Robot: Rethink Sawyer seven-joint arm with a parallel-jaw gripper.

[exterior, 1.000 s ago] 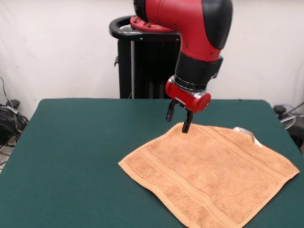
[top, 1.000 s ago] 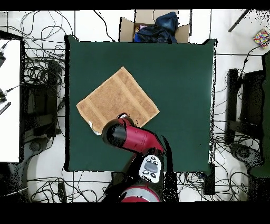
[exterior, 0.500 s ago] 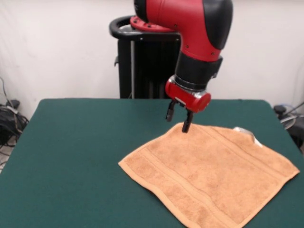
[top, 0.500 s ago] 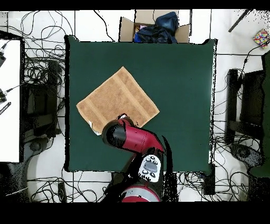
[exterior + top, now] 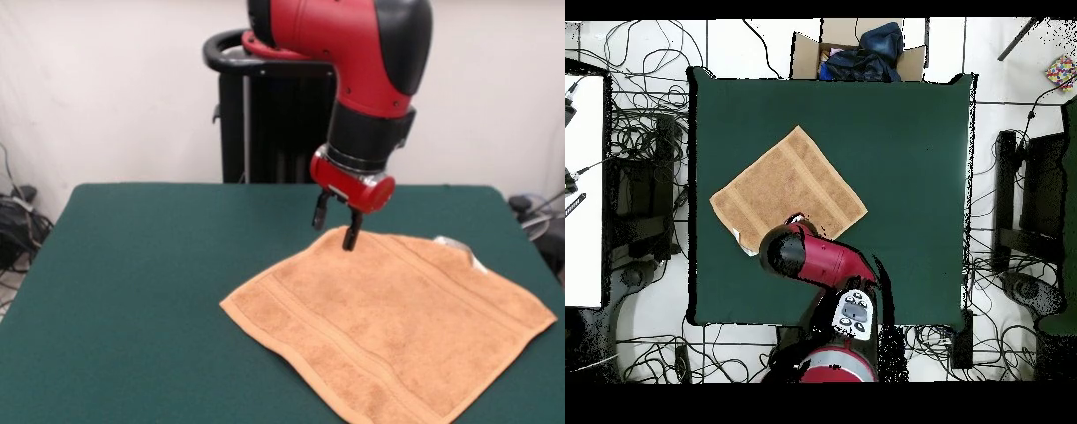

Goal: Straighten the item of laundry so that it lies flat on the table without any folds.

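Orange-tan terry-cloth towel (image 5: 388, 331) lies spread as a diamond on the dark green felt-topped table (image 5: 132, 283), with no fold showing and its small white tag (image 5: 463, 250) at the far right edge. Over the past second the red and black gripper (image 5: 337, 223) has stayed nearly still above the towel's far corner, fingers parted, holding nothing. Flattening looks essentially finished.

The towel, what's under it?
The orange towel lies spread on the green table, which shows all around it. The part beneath is covered, so nothing else can be seen. The open end effector hangs above its far corner.
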